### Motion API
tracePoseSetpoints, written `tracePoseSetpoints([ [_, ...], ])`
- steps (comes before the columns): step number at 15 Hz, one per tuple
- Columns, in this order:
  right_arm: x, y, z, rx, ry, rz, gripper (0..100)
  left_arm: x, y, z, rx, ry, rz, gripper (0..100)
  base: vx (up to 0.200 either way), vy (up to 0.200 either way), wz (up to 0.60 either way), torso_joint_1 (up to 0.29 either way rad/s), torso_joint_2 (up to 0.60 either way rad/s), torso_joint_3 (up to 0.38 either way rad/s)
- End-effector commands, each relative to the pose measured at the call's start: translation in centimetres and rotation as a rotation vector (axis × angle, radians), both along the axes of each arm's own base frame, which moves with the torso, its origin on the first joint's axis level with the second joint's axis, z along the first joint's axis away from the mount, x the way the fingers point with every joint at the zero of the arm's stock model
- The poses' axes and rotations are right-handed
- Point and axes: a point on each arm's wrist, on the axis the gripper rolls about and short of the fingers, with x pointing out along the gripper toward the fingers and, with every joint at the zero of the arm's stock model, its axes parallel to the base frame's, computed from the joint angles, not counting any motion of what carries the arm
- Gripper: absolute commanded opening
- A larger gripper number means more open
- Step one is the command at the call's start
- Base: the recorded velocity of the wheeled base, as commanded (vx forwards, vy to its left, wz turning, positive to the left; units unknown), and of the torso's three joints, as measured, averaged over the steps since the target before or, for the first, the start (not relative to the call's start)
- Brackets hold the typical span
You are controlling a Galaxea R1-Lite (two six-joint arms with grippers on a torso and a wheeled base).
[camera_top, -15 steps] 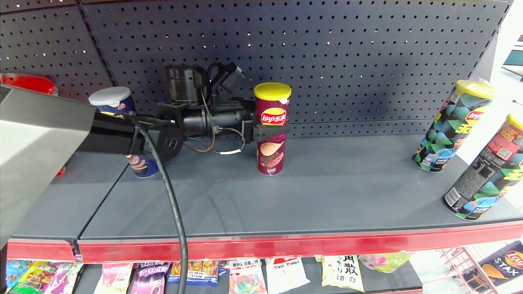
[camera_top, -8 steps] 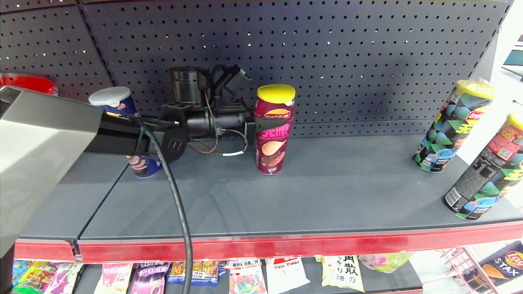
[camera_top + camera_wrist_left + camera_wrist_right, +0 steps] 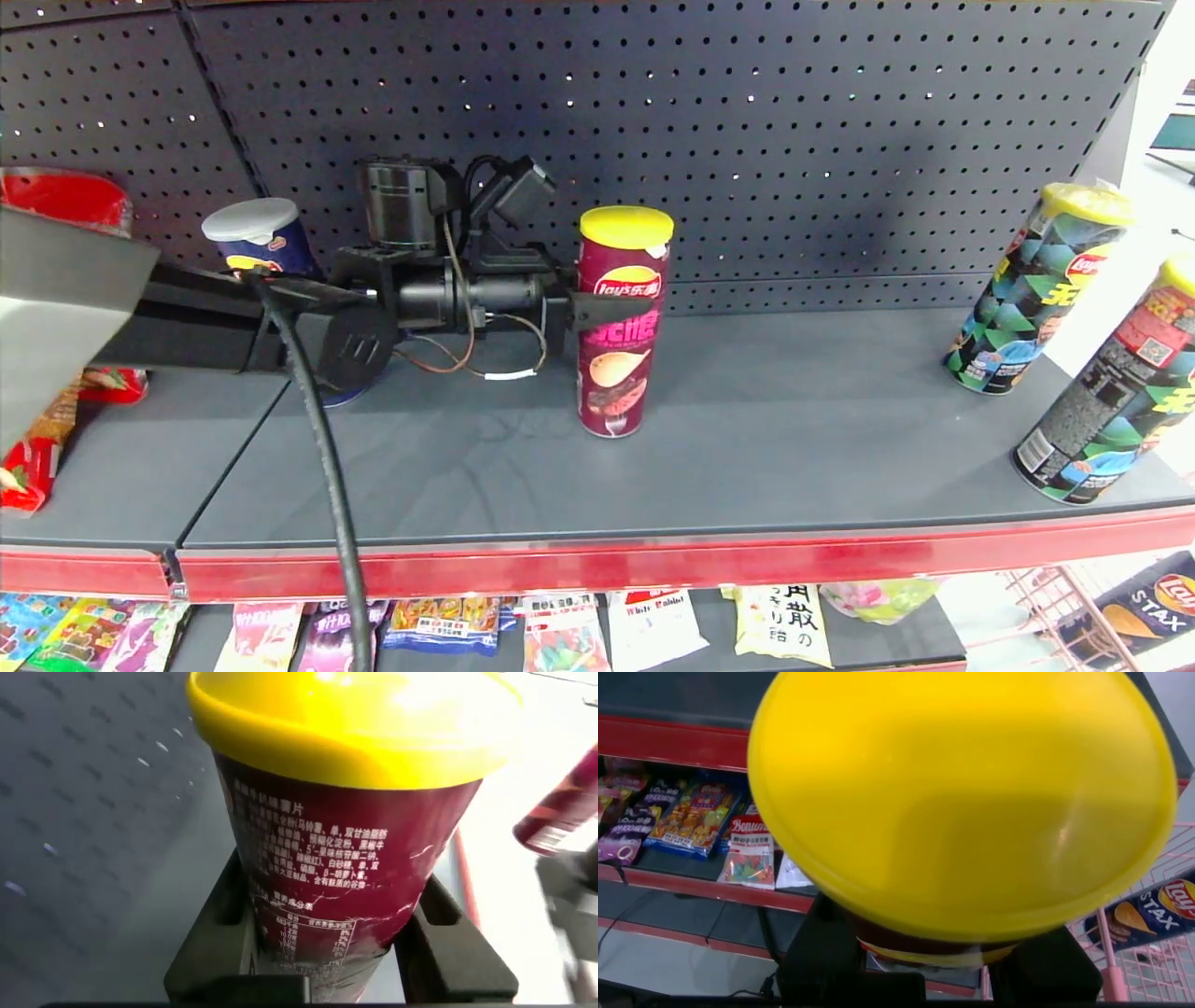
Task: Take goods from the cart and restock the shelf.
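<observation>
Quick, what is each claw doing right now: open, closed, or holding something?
Left claw: closed on the maroon chip can.
Right claw: closed on a yellow-lidded can.

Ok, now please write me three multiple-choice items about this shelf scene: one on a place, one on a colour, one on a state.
1. Where is the maroon can?
A upright on the grey shelf
B in a cart
C on the floor

2. What colour is the lid of the blue can?
A yellow
B white
C red

3. What state are the two hands in?
A both open
B both shut on a can
C one open, one shut

Key: 1 A, its base meets the shelf board. 2 B, a white lid tops it behind the arm. 3 B, the left hand grips the maroon can, the right hand another yellow-lidded can.
</observation>
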Motion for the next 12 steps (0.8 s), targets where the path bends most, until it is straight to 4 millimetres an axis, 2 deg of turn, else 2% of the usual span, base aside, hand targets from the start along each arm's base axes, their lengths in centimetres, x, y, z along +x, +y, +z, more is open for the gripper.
tracePoseSetpoints([
  [1,0.0,0.0,0.0,0.0,0.001,0.003,0,-4.5,0.8,1.6,-0.003,0.011,-0.032,0,0.0,0.0,0.0,0.0,0.0,0.0],
  [2,0.0,0.0,0.0,0.0,0.001,0.004,0,-5.4,0.9,1.4,-0.001,0.014,-0.037,0,0.0,0.0,0.0,0.0,0.0,0.0],
  [7,0.0,0.0,0.1,0.0,-0.003,0.004,0,-7.2,1.1,-1.2,-0.016,0.021,-0.048,0,0.0,0.0,0.0,0.0,0.0,0.0],
  [12,0.0,0.0,0.2,0.0,-0.006,0.003,0,-7.3,1.0,-2.0,-0.02,0.03,-0.046,0,0.0,0.0,0.0,0.0,0.0,0.0],
])
